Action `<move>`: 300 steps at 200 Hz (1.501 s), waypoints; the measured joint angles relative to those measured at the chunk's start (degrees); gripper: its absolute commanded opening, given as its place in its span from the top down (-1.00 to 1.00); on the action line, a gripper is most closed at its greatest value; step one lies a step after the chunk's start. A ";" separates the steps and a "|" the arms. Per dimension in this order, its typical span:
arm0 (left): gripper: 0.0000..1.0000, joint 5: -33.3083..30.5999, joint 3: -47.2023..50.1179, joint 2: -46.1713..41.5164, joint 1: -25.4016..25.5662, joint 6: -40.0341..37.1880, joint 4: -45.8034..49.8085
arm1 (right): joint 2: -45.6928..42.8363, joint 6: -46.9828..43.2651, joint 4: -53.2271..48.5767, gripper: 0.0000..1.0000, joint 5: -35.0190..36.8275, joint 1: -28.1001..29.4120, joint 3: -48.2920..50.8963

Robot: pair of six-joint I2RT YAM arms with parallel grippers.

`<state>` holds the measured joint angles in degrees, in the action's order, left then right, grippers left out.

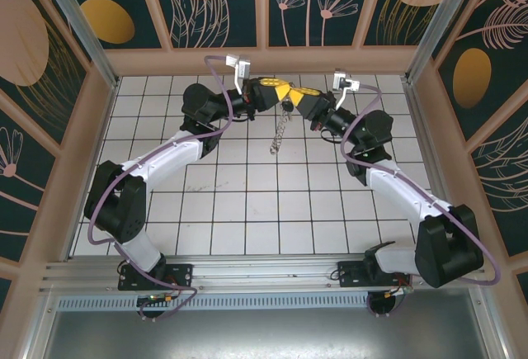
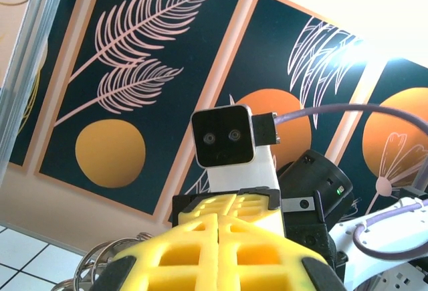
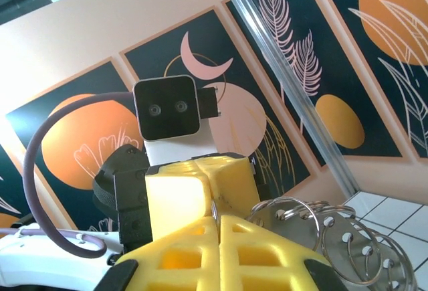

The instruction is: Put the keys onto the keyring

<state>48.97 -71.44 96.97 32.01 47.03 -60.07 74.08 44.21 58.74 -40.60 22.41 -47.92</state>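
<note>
Top external — keyring dangles above table

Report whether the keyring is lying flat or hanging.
Hanging. The keyring dangles in a strand below where the left fingers and right fingers meet; whether its low end touches the tiles, cannot tell.

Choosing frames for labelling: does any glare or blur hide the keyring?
Top external: even light, sharp; the keyring hangs clear against the tiles. Left wrist: glare washes out the upper right, the keyring soft at the lower edge. Right wrist: its rings crisp, no glare on them.
</note>
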 measured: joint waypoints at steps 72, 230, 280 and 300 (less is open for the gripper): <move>0.15 -1.62 -0.68 -2.08 -0.76 -9.16 12.11 | 0.02 -8.74 -14.62 1.00 -4.52 -4.85 -6.25; 0.00 9.35 -25.05 5.57 -5.05 -40.09 57.51 | 17.57 -55.60 -78.64 1.00 -23.91 -12.26 -44.04; 0.00 12.63 -30.05 9.97 -7.43 -40.63 59.69 | 21.97 -57.64 -81.64 1.00 -26.73 -12.31 -46.75; 0.00 13.90 -32.74 12.26 -7.52 -40.61 60.37 | 22.69 -57.61 -81.66 1.00 -27.63 -12.31 -47.32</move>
<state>62.87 -104.18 109.23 24.49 6.42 0.30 96.77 -13.41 -22.92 -68.23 10.11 -95.24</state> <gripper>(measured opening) 0.502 0.049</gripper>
